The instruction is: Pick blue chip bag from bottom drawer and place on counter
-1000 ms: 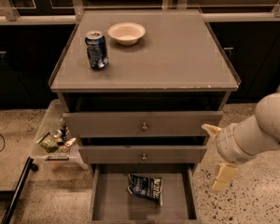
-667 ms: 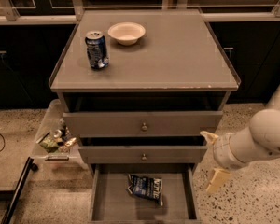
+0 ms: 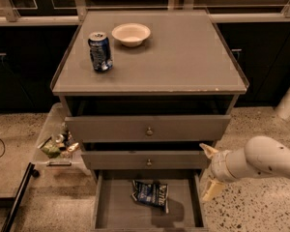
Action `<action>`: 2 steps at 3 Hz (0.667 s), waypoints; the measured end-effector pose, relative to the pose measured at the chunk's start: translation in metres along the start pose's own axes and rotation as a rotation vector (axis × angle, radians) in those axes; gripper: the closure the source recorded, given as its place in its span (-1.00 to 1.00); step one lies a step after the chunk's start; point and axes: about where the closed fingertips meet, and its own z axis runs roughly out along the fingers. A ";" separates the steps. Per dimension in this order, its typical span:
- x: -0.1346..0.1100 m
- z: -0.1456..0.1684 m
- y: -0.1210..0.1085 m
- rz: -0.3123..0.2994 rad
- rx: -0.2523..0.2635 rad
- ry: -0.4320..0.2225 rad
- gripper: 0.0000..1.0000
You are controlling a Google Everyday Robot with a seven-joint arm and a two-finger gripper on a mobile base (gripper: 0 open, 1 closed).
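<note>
Off the right side of the cabinet, the gripper, level with the middle drawer and the rim of the bottom drawer, outside the drawer's right wall rather than over its floor. Fingers spread wide, one high and one low, with nothing held between them. Behind them, a pale rounded arm running off toward the right edge. In the bottom drawer, standing out farthest of the three, the blue chip bag: crumpled, lying flat on the drawer floor, a little right of centre and toward the back, close under the front of the middle drawer. Bag and gripper apart, with the drawer's right wall between them. Above, the top drawer and the middle drawer each out partway, each with a small round knob at its centre. On the counter, a blue soda can upright near the left edge, and a pale bowl behind it and to its right, near but not touching. Left of the cabinet, on the speckled floor, a clear bin with small clutter inside.
</note>
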 end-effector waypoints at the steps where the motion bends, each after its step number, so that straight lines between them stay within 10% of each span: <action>1: 0.018 0.036 -0.002 -0.037 0.019 -0.047 -1.00; 2: 0.035 0.077 0.005 -0.034 -0.015 -0.082 -1.00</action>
